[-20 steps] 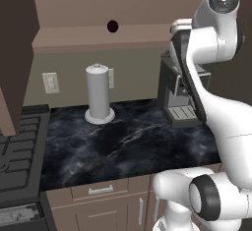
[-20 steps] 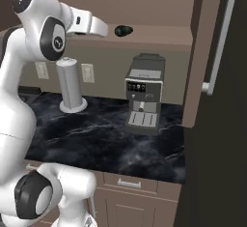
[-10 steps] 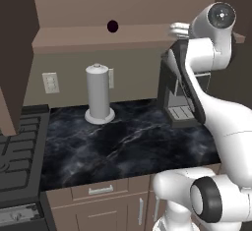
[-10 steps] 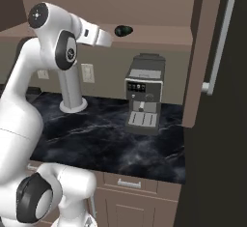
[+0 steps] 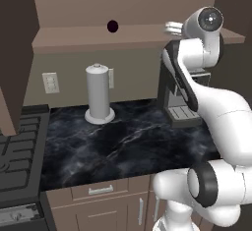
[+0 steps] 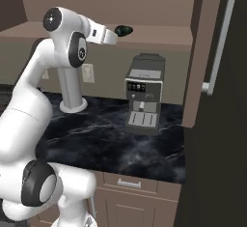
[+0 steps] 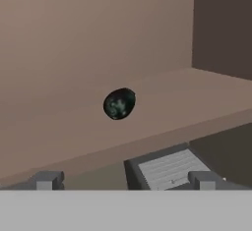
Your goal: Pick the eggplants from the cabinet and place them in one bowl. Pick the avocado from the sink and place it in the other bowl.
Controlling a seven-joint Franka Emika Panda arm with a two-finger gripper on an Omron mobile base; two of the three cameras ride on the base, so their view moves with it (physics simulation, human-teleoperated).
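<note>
Eggplant (image 7: pixel 119 103) on cabinet shelf (image 7: pixel 162 107), hand (image 7: pixel 125 180) wide open, empty, coffee machine (image 6: pixel 144 95) below

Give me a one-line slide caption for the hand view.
Open gripper faces a dark eggplant resting on the cabinet shelf, with the coffee machine top just below.

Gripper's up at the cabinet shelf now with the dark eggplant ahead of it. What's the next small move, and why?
Probably ease the gripper forward along the brown cabinet shelf toward the small dark rounded eggplant. In the hand view the jaws stand wide open with nothing between them, and the eggplant lies well ahead, roughly centred between the fingertips, so there is a gap to close before any grasp.
</note>
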